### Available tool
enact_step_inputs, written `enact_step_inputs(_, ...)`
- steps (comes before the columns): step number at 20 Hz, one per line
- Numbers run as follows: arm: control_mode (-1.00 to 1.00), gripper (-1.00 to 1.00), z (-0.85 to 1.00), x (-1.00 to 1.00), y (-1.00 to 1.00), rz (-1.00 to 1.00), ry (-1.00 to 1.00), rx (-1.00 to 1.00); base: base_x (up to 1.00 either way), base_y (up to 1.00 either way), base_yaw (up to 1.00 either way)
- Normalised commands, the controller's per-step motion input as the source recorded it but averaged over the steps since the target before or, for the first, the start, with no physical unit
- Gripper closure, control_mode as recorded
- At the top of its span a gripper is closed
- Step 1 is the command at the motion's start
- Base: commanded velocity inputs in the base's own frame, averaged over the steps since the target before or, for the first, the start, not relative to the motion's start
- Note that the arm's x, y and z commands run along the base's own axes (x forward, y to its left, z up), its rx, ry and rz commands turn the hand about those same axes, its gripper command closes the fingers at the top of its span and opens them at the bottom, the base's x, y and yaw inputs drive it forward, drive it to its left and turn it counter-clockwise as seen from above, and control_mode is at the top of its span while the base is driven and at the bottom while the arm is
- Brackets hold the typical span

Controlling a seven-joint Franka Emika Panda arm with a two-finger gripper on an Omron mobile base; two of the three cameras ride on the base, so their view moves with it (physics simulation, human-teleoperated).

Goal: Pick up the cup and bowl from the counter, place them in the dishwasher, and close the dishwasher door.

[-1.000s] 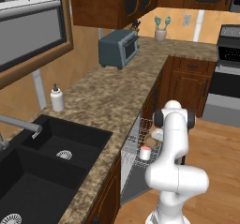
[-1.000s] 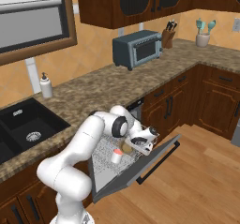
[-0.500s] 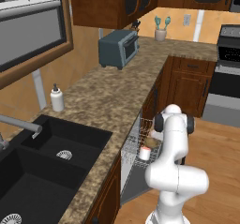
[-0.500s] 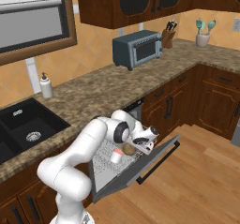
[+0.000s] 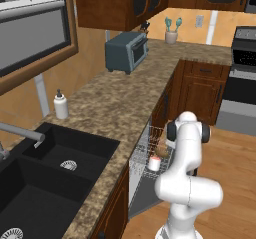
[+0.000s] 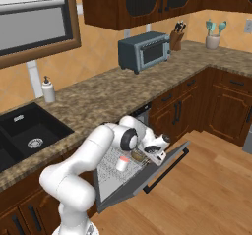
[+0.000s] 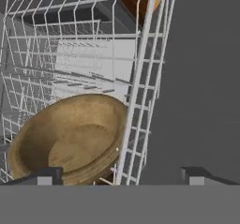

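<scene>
the bowl (image 7: 70, 136) is seen lying inside the wire rack (image 7: 93, 54) against its side edge, the cup (image 6: 122, 163) nearby. the gripper (image 7: 121, 175) is spread wide, holding nothing. risk judged: a finger snagging rack wires on withdrawal, tipping the bowl.

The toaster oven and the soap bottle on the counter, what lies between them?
Only bare counter between the toaster oven and the soap bottle, in the right base view.
</scene>
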Motion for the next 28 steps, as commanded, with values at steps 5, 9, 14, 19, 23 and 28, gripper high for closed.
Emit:
enact_step_inputs(5,-1.00,-1.00,-0.68,0.18,0.00,-0.12,0.12,0.00,0.00,0.00,0.00)
enact_step_inputs(9,-1.00,-1.00,-0.90,0.31,-0.01,-0.10,0.06,0.06,0.00,0.00,0.00)
enact_step_inputs(14,-1.00,-1.00,-0.77,0.30,0.16,-0.03,0.00,0.28,0.00,0.00,0.00)
enact_step_inputs(19,-1.00,-1.00,-0.27,0.05,0.56,0.00,-0.03,0.44,0.00,0.00,0.00)
enact_step_inputs(23,-1.00,-1.00,0.36,-0.16,0.14,0.00,-0.01,0.51,0.00,0.00,0.00)
enact_step_inputs(28,-1.00,-1.00,0.30,0.00,0.69,0.07,0.16,0.39,0.00,0.00,0.00)
